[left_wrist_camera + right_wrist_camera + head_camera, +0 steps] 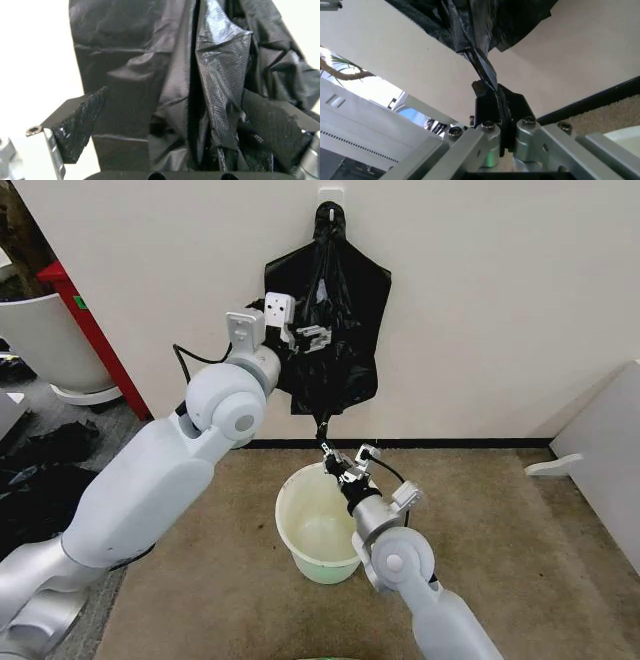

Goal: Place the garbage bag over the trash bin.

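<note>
Bag being drawn off the wall sheaf

Right pincer [333, 459] pinches the garbage bag [322, 426] tail above the trash bin [318, 525] to free it; left pincer [306, 336], spread, probably steadies the sheaf [335, 300].

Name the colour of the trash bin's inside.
Cream-white inside; the trash bin shows best in the head view.

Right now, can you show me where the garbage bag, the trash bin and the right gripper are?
garbage bag [322, 420]: head view, on its twisted lower tail.
trash bin [290, 498]: head view, on its cream rim's left side.
right gripper [492, 98]: right wrist view, between fingertips pinching the bag's tail.
</note>
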Robot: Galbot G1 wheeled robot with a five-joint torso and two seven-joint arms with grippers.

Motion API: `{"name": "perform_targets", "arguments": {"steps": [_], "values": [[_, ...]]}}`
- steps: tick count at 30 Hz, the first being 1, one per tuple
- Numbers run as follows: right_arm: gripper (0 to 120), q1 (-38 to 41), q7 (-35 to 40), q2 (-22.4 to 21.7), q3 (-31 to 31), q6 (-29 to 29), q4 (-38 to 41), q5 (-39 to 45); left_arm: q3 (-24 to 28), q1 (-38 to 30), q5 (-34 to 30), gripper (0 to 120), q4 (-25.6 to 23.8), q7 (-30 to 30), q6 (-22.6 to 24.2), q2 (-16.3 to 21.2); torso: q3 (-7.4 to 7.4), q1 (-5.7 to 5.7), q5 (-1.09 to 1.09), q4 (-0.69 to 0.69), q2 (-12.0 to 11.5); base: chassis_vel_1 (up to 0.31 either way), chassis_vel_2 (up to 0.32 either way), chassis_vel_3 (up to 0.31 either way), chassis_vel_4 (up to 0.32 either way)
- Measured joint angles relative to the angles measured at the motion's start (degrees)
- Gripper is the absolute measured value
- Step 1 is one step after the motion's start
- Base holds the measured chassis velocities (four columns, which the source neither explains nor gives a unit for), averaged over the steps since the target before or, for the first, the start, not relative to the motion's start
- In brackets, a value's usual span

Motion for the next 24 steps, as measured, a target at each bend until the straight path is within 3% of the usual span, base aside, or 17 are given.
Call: {"name": "perform_targets", "arguments": {"steps": [24], "values": [[0,-0.99,-0.12,-0.73,0.4,-0.28,1.11,0.0,-3.07,2.07,1.98,100,-0.45,-0.01,0.08,2.89,0.0,0.0,0.0,0.0,0.0,0.0,0.0,0.0,0.0]]}}
